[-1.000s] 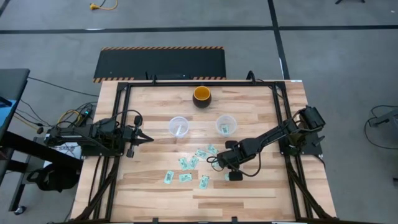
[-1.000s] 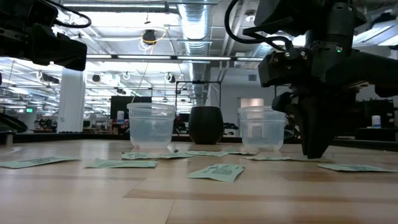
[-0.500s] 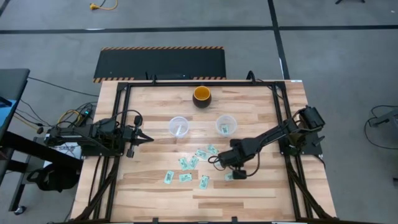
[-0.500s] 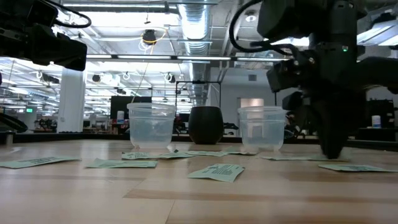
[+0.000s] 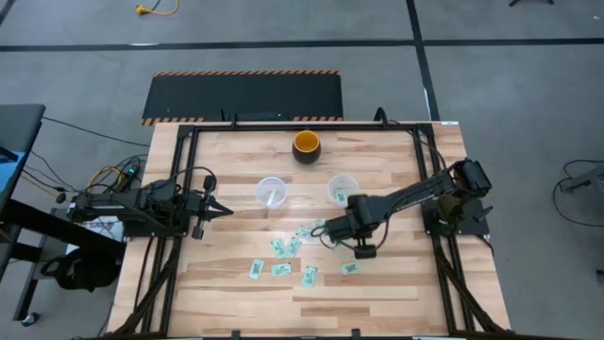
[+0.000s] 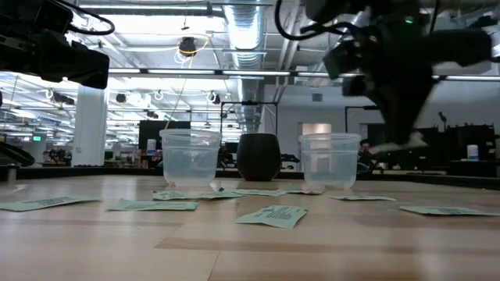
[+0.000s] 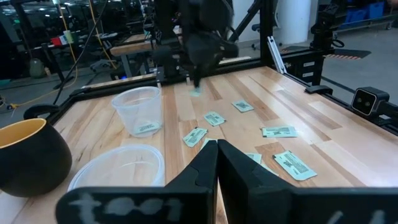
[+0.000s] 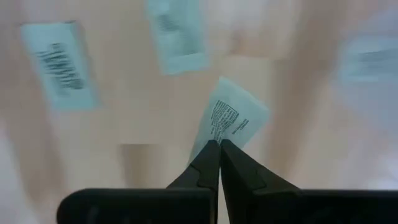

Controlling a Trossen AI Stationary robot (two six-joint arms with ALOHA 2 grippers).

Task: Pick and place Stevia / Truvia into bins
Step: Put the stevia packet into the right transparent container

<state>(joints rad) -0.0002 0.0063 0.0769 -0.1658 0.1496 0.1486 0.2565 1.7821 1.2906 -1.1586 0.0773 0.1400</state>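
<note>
1. The right gripper (image 8: 214,146) is clamped on one green-and-white sachet (image 8: 229,121), lifted off the table beside the right clear cup (image 5: 343,190).
2. That cup and the left cup (image 5: 272,192) each appear to contain a sachet; roughly eight lie loose on the table (image 5: 396,293).
3. The left gripper (image 5: 222,210) waits at the left edge, pinched together and empty.
4. The sachet's printing is illegible.

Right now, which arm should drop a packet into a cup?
The right arm. Its gripper already pinches a green packet and hangs above the table near the right-hand cup. The left gripper is shut, empty, and waits at the table's left edge.
</note>
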